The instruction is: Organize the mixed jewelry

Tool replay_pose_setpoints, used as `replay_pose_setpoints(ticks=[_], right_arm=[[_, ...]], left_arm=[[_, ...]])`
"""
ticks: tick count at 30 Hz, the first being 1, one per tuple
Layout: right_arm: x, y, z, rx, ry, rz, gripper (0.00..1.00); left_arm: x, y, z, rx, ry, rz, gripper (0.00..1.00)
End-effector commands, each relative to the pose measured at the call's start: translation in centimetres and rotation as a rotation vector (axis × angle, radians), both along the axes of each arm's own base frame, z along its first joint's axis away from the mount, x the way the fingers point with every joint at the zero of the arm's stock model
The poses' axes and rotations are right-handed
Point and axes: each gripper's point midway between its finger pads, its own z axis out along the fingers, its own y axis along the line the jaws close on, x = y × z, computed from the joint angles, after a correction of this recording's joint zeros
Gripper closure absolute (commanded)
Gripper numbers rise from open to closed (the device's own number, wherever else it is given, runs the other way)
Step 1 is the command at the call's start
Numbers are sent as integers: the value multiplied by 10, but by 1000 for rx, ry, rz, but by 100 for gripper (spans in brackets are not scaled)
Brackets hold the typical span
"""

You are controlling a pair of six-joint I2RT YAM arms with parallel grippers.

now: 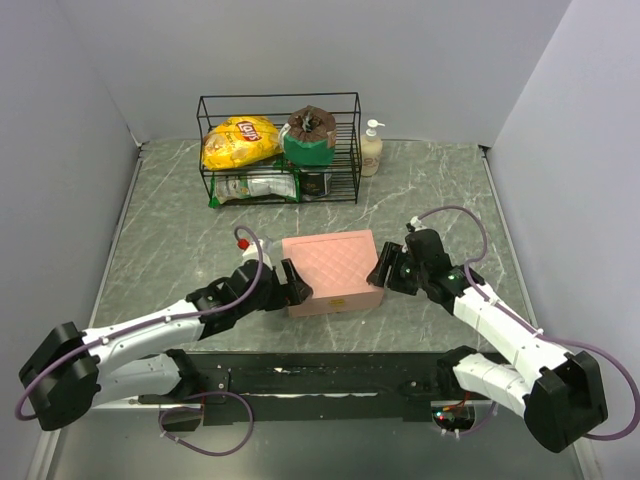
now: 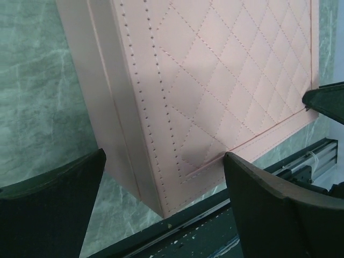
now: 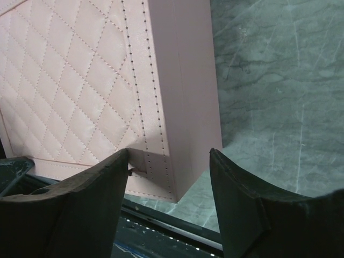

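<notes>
A closed pink quilted box (image 1: pixel 330 265) lies in the middle of the table. The mixed jewelry is out of view. My left gripper (image 1: pixel 295 283) sits at the box's left end, open. In the left wrist view, the left gripper (image 2: pixel 164 156) has its jaws standing wide on either side of the near corner of the box (image 2: pixel 215 80), without touching it. My right gripper (image 1: pixel 385 268) is at the box's right end, open. In the right wrist view, the right gripper (image 3: pixel 169 153) straddles the near right corner of the box (image 3: pixel 70 80), one finger (image 3: pixel 91 199) over the lid and the other (image 3: pixel 252 204) clear of the side wall.
A black wire basket (image 1: pixel 280 100) at the back holds a yellow chip bag (image 1: pixel 240 142) and a green tub with a brown lid (image 1: pixel 310 138). A pump bottle (image 1: pixel 372 150) stands to its right. A black rail (image 1: pixel 330 375) runs along the near edge. Grey walls close in both sides.
</notes>
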Motion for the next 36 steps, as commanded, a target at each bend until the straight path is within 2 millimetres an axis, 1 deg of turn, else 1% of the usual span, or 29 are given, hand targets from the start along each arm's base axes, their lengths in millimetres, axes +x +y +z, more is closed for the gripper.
replay_pose_setpoints(ticks=[1, 2, 3, 4, 5, 6, 7, 8, 10, 11, 12, 13, 14, 15, 16, 17, 18, 19, 20, 21, 22, 23, 24, 27, 29, 32, 33, 36], right_arm=[[-6, -22, -9, -122, 26, -36, 29], [-4, -23, -7, -128, 13, -40, 28], [-2, -23, -1, -122, -4, -43, 26], [2, -28, 7, -137, -45, -65, 21], [4, -30, 11, -140, -67, -66, 19], [5, -31, 16, -138, -87, -73, 16], [8, -36, 23, -141, -123, -99, 10], [9, -38, 27, -146, -139, -110, 7], [12, -43, 37, -145, -173, -142, 0], [16, -47, 39, -148, -186, -164, 0], [17, -49, 41, -144, -194, -172, 0], [20, -50, 40, -143, -189, -179, 0], [23, -55, 38, -140, -178, -195, 0], [26, -56, 38, -133, -166, -200, 0], [28, -57, 31, -137, -134, -203, 0], [30, -59, 29, -137, -122, -199, 0], [35, -58, 30, -104, -115, -194, 0], [38, -57, 22, -88, -83, -186, 0], [39, -55, 19, -61, -67, -168, 0], [43, -54, 21, -26, -64, -163, 0], [45, -54, 18, -24, -59, -164, 0], [47, -54, 16, -22, -61, -171, 0], [52, -56, 18, -19, -81, -185, 0], [57, -60, 16, -21, -106, -216, 0], [61, -65, 13, -40, -118, -245, 0], [66, -76, 12, -83, -139, -291, 0], [66, -77, 11, -84, -142, -291, 0], [71, -99, 13, -164, -204, -377, 0]], left_arm=[[5, 25, -2, 103, -23, 70, 1], [8, 26, 6, 103, -42, 81, 1], [8, 31, 9, 121, -49, 91, 1], [13, 38, 19, 133, -89, 120, 3], [17, 40, 31, 126, -112, 136, 4], [18, 46, 35, 146, -126, 151, 4], [20, 49, 47, 148, -166, 152, 4], [26, 53, 60, 151, -204, 177, 4], [32, 61, 73, 170, -251, 183, 4], [35, 62, 81, 167, -266, 178, 4], [38, 65, 85, 165, -273, 178, 4], [41, 69, 87, 175, -279, 167, 4], [53, 84, 89, 178, -275, 211, 4], [55, 87, 90, 165, -269, 197, 4], [65, 103, 91, 186, -274, 236, 4], [67, 110, 92, 192, -273, 247, 4], [66, 107, 96, 168, -273, 205, 4], [70, 114, 97, 167, -269, 216, 4], [70, 111, 102, 147, -265, 201, 4], [67, 101, 101, 117, -247, 144, 4], [67, 95, 104, 99, -239, 122, 4], [65, 94, 100, 102, -208, 119, 4], [68, 96, 94, 122, -182, 136, 4], [72, 101, 85, 155, -148, 174, 4], [73, 104, 80, 169, -148, 184, 4], [75, 107, 81, 184, -169, 182, 4], [75, 107, 85, 181, -190, 181, 4], [80, 115, 93, 189, -237, 227, 4]])
